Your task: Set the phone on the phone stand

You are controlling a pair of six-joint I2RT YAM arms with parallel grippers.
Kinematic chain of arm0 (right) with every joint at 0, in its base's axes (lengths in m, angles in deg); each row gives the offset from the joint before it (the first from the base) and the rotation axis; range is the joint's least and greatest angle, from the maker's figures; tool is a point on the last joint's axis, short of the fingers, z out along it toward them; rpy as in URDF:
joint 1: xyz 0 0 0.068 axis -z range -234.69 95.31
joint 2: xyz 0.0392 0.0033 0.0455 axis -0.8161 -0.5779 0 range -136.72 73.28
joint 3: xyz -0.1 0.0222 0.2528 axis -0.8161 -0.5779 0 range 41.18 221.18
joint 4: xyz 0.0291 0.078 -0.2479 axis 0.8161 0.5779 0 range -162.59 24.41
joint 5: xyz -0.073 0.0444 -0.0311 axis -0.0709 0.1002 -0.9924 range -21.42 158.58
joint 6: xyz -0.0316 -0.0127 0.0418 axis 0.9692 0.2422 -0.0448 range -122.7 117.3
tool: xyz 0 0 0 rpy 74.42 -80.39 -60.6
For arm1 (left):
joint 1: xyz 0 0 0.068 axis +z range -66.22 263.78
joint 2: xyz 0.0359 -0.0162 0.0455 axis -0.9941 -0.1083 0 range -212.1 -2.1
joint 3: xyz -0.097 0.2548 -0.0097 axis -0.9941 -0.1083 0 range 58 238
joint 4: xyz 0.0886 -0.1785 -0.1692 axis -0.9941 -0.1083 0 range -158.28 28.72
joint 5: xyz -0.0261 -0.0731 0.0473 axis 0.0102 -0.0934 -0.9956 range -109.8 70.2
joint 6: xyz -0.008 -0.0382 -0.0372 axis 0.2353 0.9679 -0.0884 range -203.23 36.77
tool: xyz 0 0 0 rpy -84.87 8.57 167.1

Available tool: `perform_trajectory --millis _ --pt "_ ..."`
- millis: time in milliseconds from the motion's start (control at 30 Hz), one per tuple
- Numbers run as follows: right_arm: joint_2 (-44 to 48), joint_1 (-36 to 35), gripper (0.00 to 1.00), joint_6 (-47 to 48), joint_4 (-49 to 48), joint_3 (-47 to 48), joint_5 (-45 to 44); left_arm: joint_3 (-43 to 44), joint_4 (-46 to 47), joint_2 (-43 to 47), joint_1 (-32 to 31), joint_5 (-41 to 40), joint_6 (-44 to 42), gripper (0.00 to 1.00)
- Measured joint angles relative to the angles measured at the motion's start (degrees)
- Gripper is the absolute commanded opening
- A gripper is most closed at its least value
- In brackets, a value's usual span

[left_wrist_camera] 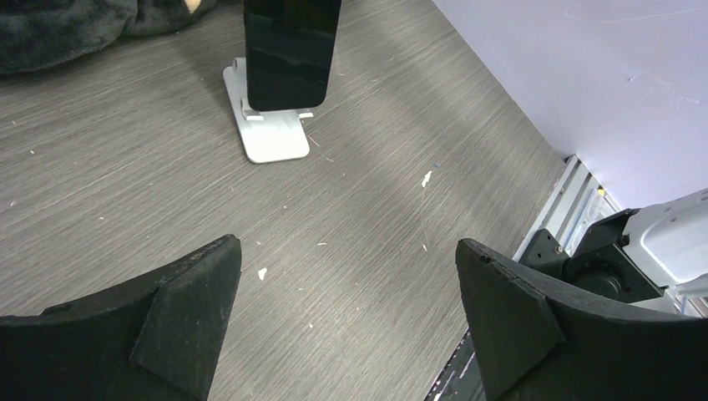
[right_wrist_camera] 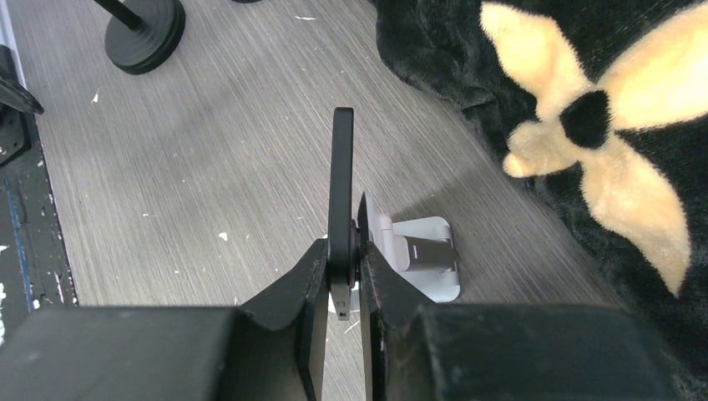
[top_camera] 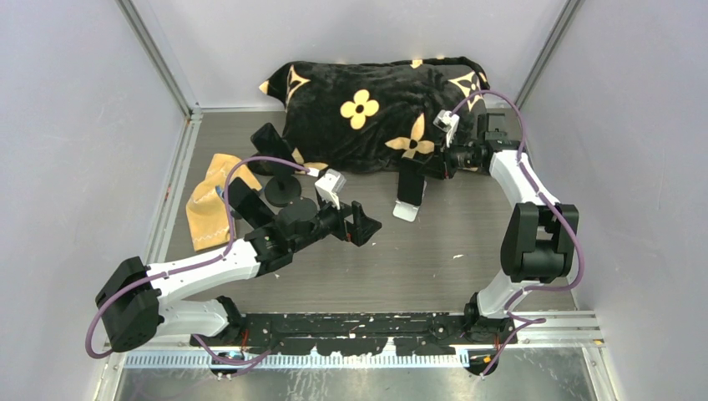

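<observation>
At about one o'clock from the table's middle, the phone [top_camera: 410,182] stands upright against the phone stand [top_camera: 406,212], pinched at its edges by the right gripper [right_wrist_camera: 343,257], whose jaws are clamped on it. The placing step looks nearly done. The next move calls for easing those jaws apart and backing off toward three o'clock without nudging the phone off its ledge. The left gripper [left_wrist_camera: 349,288] hovers at seven o'clock of the stand, jaws spread wide and holding nothing. Its wrist camera alone shows the phone's dark face and its lower edge meeting the stand's lip. The right wrist view alone shows the phone edge-on, with the backrest just behind it.
</observation>
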Motion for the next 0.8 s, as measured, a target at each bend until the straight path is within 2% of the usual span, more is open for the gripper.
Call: perform_trajectory --millis 600,800 --pt "-0.8 0.0 0.35 3.5 2.0 -1.1 -1.2 -0.5 1.0 0.0 0.0 0.0 0.1 1.0" --pt "-0.8 0.0 0.38 3.5 2.7 -1.3 -1.7 -0.5 1.2 -0.1 0.0 0.0 0.7 1.0"
